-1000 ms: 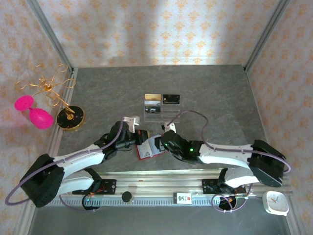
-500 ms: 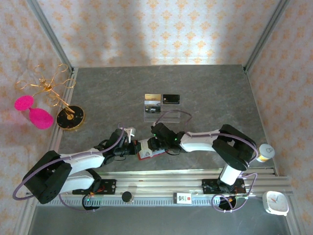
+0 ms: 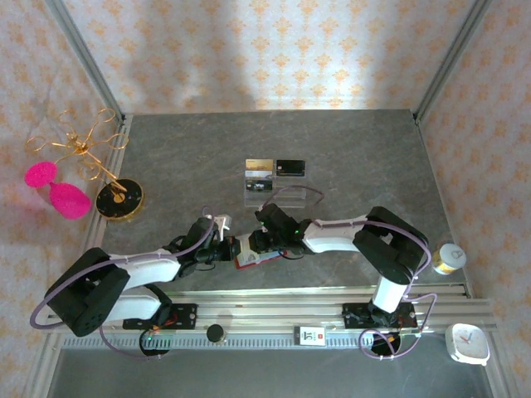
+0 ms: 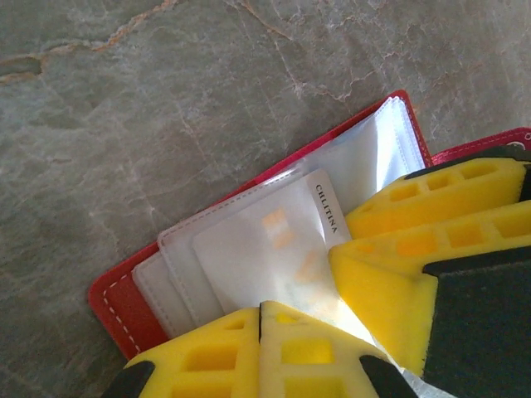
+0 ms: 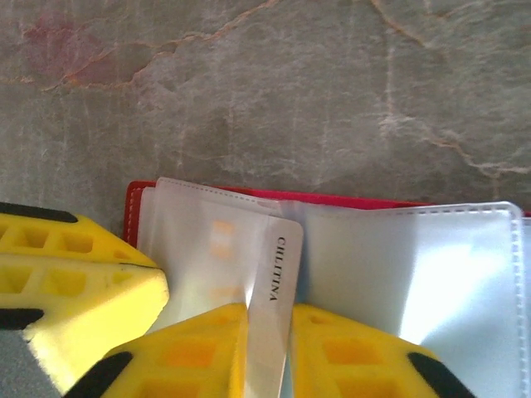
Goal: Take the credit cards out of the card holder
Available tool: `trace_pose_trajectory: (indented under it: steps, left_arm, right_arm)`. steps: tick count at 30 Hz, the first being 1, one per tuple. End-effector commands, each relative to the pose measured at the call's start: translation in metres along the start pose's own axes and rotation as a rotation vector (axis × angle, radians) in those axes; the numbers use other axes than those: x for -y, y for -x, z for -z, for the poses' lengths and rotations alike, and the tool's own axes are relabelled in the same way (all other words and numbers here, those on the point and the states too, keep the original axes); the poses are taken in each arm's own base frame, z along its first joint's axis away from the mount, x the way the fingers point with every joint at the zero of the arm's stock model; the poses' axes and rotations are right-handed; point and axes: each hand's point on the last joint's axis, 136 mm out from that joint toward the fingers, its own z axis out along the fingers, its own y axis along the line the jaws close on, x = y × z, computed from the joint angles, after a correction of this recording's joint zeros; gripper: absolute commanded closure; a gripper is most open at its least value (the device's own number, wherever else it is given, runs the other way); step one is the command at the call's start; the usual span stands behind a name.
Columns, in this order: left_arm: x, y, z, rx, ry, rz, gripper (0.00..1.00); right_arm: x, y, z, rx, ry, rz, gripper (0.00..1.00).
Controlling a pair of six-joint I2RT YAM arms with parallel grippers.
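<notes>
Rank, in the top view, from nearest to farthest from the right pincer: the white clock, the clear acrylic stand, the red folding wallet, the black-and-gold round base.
1. Red folding wallet, under the right pincer, which is closing on its whitish card.
2. Clear acrylic stand, farther back.
3. Black-and-gold round base, far left.
4. White clock, near-right corner.
</notes>
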Motion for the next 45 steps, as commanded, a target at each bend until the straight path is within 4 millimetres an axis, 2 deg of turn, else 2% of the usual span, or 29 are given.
trace_pose_trajectory:
  steps: [1, 6, 19, 23, 29, 32, 36, 40, 45]
  left_arm:
    - [-0.021, -0.016, -0.004, -0.056, 0.076, 0.014, 1.0]
    - [-0.016, -0.014, -0.002, -0.049, 0.053, 0.013, 1.0]
    - [-0.009, -0.012, -0.001, -0.044, 0.02, 0.004, 1.0]
    - [0.006, 0.007, 0.009, 0.013, -0.009, -0.024, 1.0]
    - [0.046, 0.043, 0.034, 0.124, -0.105, -0.071, 1.0]
    - [0.059, 0.055, 0.047, 0.174, -0.14, -0.087, 0.91]
    - [0.073, 0.067, 0.06, 0.208, -0.182, -0.098, 0.72]
    - [0.097, 0.079, 0.078, 0.262, -0.286, -0.167, 0.64]
    - [0.133, 0.088, 0.106, 0.315, -0.45, -0.239, 0.6]
  right_arm:
    - [0.004, -0.009, -0.008, -0.029, 0.001, -0.013, 0.87]
    - [0.015, -0.002, 0.004, 0.043, -0.054, -0.038, 1.0]
    - [0.047, 0.0, 0.036, 0.162, -0.163, -0.129, 1.0]
    - [0.049, 0.007, 0.053, 0.211, -0.193, -0.119, 1.0]
    - [0.03, 0.029, 0.084, 0.289, -0.163, -0.001, 1.0]
    - [0.017, 0.043, 0.101, 0.333, -0.148, 0.081, 1.0]
    - [0.0, 0.061, 0.119, 0.368, -0.13, 0.221, 1.0]
    - [-0.017, 0.072, 0.126, 0.341, -0.017, 0.304, 1.0]
    - [-0.043, 0.066, 0.136, 0.258, 0.152, 0.395, 1.0]
